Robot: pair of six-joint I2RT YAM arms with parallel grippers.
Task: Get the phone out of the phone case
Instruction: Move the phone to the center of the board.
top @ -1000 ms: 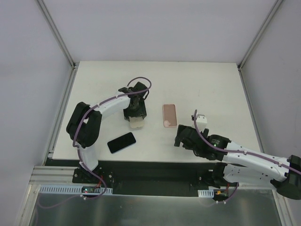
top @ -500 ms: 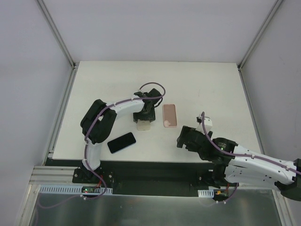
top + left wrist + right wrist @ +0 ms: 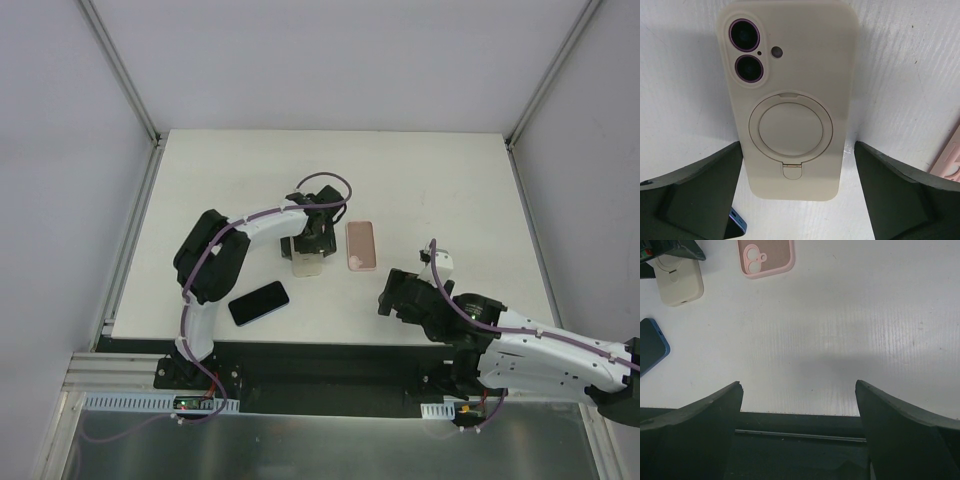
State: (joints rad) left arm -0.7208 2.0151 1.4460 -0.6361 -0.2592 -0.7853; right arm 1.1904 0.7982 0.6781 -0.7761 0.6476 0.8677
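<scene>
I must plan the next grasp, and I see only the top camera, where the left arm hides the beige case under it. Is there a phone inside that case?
Observer: Yes. In the left wrist view the beige case lies back up, and two purple-rimmed lenses of a phone fill its camera cutout.
Operator: Does the left pincer grip it already?
Observer: No. The left pincer is open, with its fingers one on each side of the case's lower end. I cannot tell whether they touch it.
Operator: Is the back of the case plain?
Observer: No. It carries a round ring stand, folded flat against the back.
</scene>
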